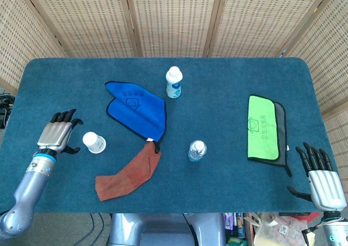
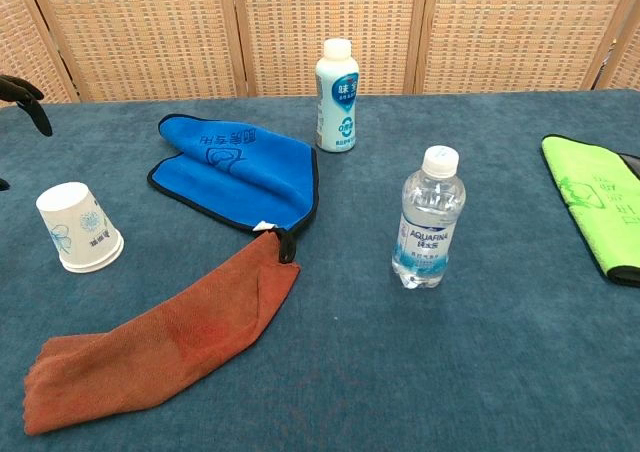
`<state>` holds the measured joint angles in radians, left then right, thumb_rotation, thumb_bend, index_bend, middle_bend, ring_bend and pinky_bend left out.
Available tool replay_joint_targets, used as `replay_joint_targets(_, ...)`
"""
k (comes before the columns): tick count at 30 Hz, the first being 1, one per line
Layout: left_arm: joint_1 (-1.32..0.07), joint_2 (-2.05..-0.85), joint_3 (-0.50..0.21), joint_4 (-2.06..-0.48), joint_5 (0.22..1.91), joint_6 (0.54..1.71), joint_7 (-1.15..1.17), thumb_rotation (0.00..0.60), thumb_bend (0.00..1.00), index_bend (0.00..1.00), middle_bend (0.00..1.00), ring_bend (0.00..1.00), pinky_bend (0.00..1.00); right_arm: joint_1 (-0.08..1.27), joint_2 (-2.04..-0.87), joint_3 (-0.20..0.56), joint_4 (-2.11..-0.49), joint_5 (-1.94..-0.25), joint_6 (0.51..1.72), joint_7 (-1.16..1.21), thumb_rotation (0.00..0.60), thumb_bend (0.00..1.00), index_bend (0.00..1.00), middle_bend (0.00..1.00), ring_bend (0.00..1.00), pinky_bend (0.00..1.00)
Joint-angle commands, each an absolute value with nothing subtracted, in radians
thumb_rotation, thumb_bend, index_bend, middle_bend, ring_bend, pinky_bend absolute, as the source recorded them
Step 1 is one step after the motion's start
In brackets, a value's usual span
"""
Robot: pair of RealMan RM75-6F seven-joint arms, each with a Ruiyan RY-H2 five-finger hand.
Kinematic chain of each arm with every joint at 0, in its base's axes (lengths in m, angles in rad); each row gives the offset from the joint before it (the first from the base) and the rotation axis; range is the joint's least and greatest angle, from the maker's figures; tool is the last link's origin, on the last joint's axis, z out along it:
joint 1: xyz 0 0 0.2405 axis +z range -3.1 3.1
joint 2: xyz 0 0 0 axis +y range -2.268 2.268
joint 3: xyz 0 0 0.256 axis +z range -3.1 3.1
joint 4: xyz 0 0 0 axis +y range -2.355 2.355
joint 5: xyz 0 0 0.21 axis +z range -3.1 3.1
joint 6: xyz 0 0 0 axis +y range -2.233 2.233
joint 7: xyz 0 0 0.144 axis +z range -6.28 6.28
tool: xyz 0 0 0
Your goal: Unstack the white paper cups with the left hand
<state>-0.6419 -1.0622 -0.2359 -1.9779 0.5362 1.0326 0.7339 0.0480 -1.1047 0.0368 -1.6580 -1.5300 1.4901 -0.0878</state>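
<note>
The left hand (image 1: pixel 56 134) has a ribbed, silvery metal back and slim black fingers (image 1: pixel 66 115). Behind it sits a narrow bright blue band at the wrist, then a smooth, rounded forearm in pale grey. The right hand (image 1: pixel 322 180) is built the same way: a grooved silver back plate, glossy black fingers and a black thumb. In the chest view only black fingertips (image 2: pixel 28 94) show.

Chest view's left edge cuts the left hand (image 2: pixel 22 94) to fingertips; its right edge cuts the green cloth (image 2: pixel 597 204).
</note>
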Motion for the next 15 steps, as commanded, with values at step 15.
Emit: replay_joint_targets(15,-0.777,-1.156,-0.170,-1.881,0.372,1.059,0.779,0.600,0.24,0.27,0.00,0.00,0.00,0.050,-1.103,0.038,-1.653,-1.526,1.486,-0.075,0.600,0.12,0.00,0.00,0.00,0.00)
